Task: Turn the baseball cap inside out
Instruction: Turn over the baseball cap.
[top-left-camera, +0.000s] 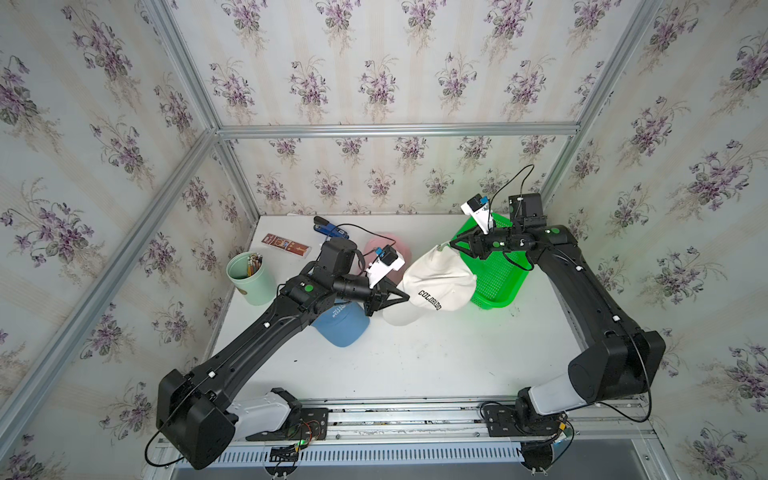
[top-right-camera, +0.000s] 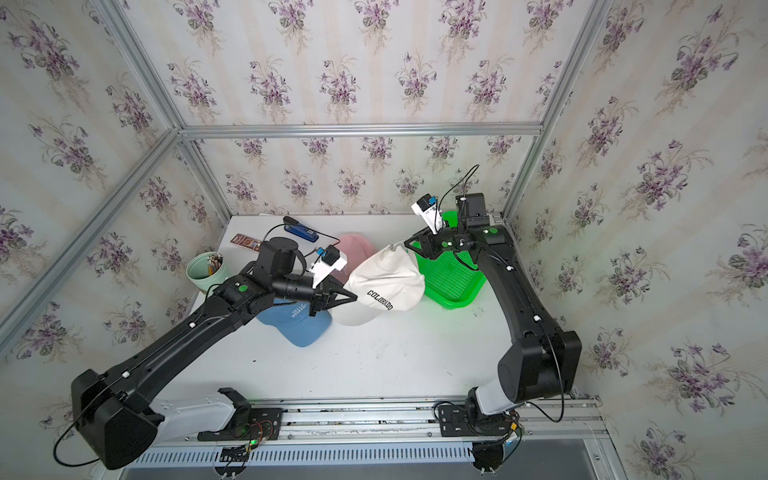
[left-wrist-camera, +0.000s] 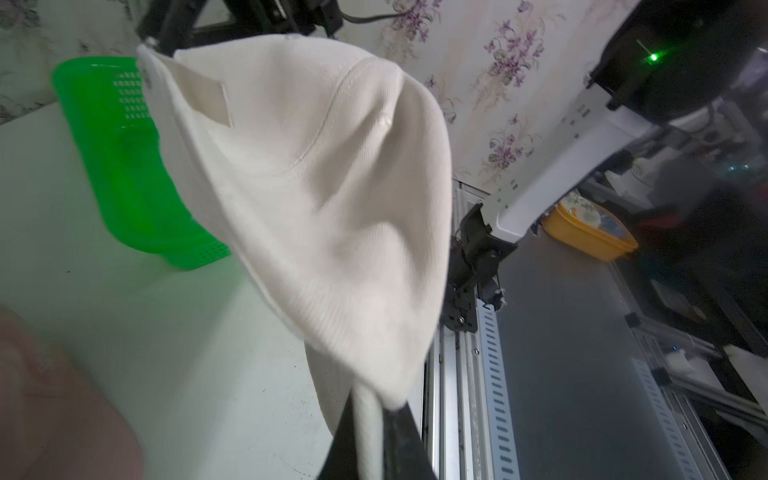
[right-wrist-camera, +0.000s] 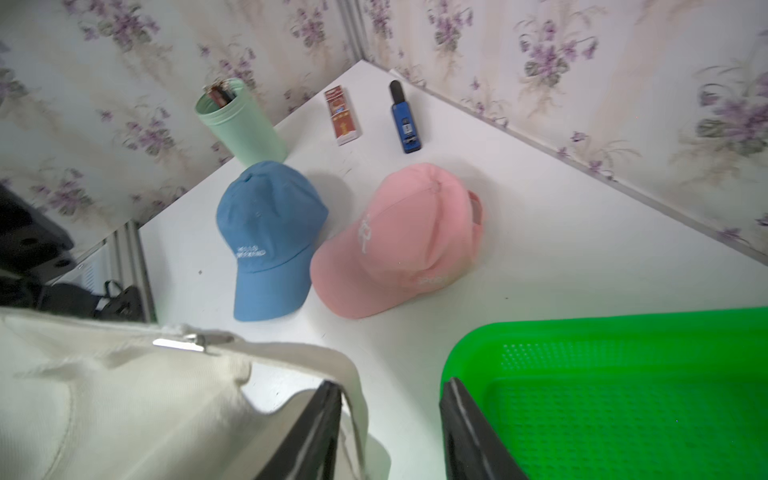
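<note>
The white baseball cap (top-left-camera: 436, 278) (top-right-camera: 382, 278) with black "COLORADO" lettering hangs lifted over the middle of the table. My left gripper (top-left-camera: 405, 297) (left-wrist-camera: 370, 407) is shut on a fold at the cap's left edge, by the brim. The crown (left-wrist-camera: 316, 187) stretches away from it, outer side showing. My right gripper (top-left-camera: 455, 245) (right-wrist-camera: 390, 384) stands open at the cap's far end. The back strap (right-wrist-camera: 353, 374) with its metal buckle lies against one finger, with nothing pinched between the jaws.
A blue cap (right-wrist-camera: 266, 232) and a pink cap (right-wrist-camera: 399, 245) lie on the table's left half, the blue one under my left arm. A green basket (top-left-camera: 496, 282) stands at the right. A mint pencil cup (top-left-camera: 247, 278), a box (top-left-camera: 286, 245) and a blue stapler (top-left-camera: 330, 228) sit at the back left.
</note>
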